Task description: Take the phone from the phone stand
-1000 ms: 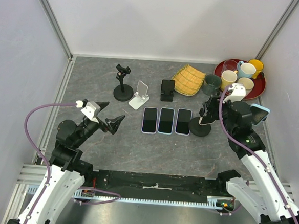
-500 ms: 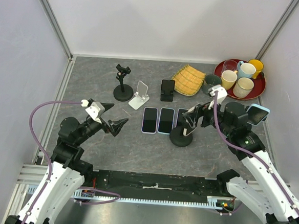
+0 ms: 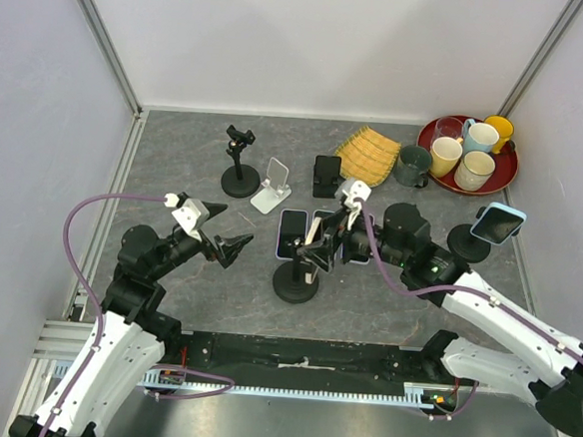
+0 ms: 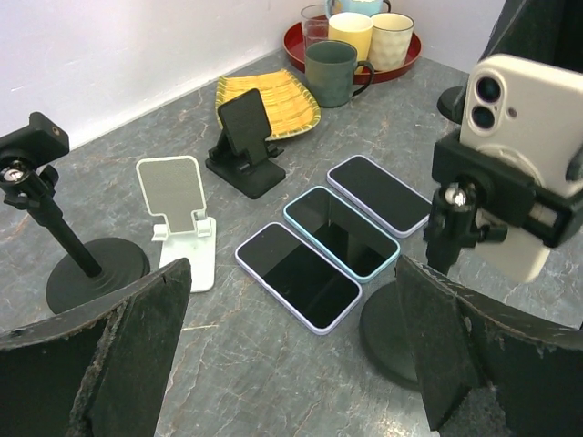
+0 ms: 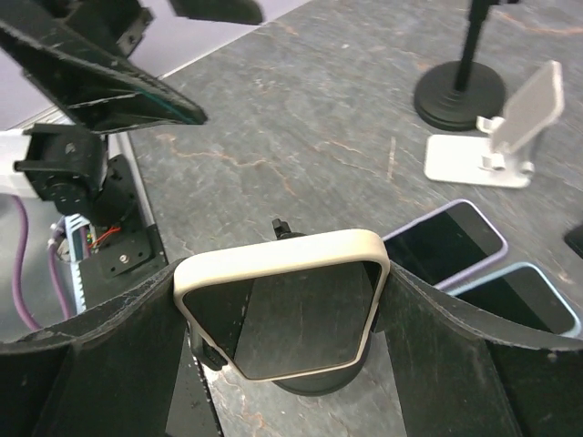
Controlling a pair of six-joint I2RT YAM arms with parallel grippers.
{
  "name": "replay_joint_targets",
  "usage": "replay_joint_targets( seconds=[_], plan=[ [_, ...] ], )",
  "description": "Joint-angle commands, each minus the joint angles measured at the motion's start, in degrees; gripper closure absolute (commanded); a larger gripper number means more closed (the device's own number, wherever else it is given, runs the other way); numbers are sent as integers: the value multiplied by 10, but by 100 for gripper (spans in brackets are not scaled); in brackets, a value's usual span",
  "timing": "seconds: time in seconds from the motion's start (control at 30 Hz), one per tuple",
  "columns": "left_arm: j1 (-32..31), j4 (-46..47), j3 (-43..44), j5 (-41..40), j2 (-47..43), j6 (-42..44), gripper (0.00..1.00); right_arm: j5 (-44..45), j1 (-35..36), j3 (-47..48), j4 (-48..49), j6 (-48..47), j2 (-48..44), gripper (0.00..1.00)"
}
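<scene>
A phone in a white case (image 5: 282, 319) is clamped upright in a black phone stand with a round base (image 3: 295, 284). My right gripper (image 3: 330, 243) is shut on the phone, one finger against each long edge, with the base (image 5: 319, 378) showing below it. The left wrist view shows the phone's back and camera (image 4: 519, 164) above the base (image 4: 392, 337). I cannot tell whether the base rests on the table. My left gripper (image 3: 220, 236) hangs open and empty to the left, facing the stand.
Three phones lie flat side by side (image 4: 296, 278) just behind the stand. A white folding stand (image 3: 272, 185), a small black stand (image 3: 327, 175) and a pole stand (image 3: 240, 165) are behind. A blue phone on another stand (image 3: 498, 223) is at right, near a red cup tray (image 3: 510, 176).
My right arm has swung left, bringing the phone and its stand from the right side to the front middle. The left gripper has edged slightly right and stays open.
</scene>
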Motion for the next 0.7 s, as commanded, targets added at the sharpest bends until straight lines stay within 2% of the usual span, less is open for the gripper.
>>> replay_joint_targets(
  seconds=[0.0,0.43,0.63,0.67],
  plan=[
    [-4,16,-2,20,8,23,0,-36,35,-2,172,-24,13,97],
    [-34,-2,10,114,68,52,0,-107,58,-46,195,-49,67,87],
    [-60,-33,18,133,91,72,0,-100,60,-51,169,-64,53,80],
    [-61,-33,18,144,94,74,0,-97,60,-53,159,-65,49,74]
  ],
)
